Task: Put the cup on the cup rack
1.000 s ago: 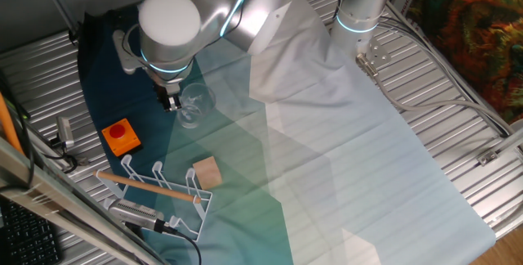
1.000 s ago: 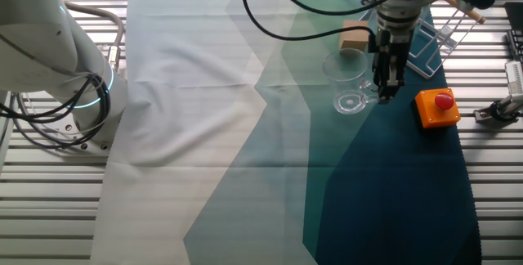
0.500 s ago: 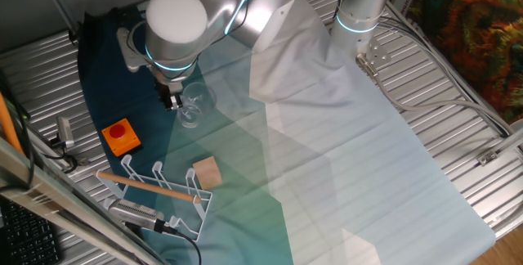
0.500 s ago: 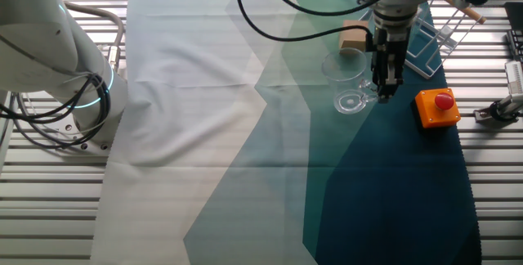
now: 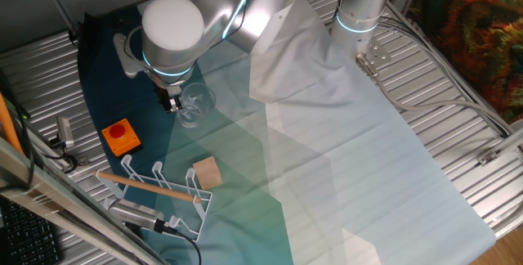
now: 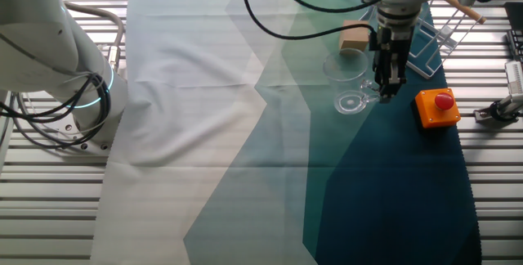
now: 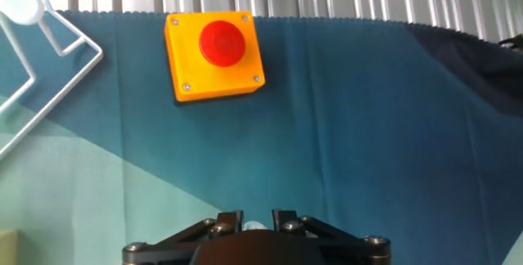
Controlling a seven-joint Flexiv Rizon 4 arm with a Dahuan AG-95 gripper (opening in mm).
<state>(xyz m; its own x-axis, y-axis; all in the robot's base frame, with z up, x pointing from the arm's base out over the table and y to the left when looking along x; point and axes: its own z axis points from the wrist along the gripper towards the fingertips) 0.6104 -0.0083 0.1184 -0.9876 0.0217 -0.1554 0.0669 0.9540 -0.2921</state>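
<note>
The clear cup [image 5: 194, 101] [image 6: 347, 81] is held upright above the teal cloth, handle side towards my gripper [image 5: 171, 104] [image 6: 387, 93]. The fingers point down at a slant and are closed on the cup's handle. In the hand view a pale bit of the handle shows between the nearly closed fingertips of the gripper [image 7: 257, 220]. The cup rack [image 5: 159, 187] [image 6: 451, 24], white wire with a wooden rod across it, sits apart from the cup near the table's edge. Only a corner of the cup rack [image 7: 100, 50] enters the hand view.
An orange box with a red button [image 5: 122, 136] [image 6: 436, 106] [image 7: 214, 54] lies close beside the gripper, near the cloth's edge. A tan wooden block [image 5: 207, 172] [image 6: 353, 36] sits next to the rack. Ribbed metal table surface surrounds the cloth.
The arm has shifted only slightly back and forth; the gripper stays at the cup's handle and the cup is held in the same spot.
</note>
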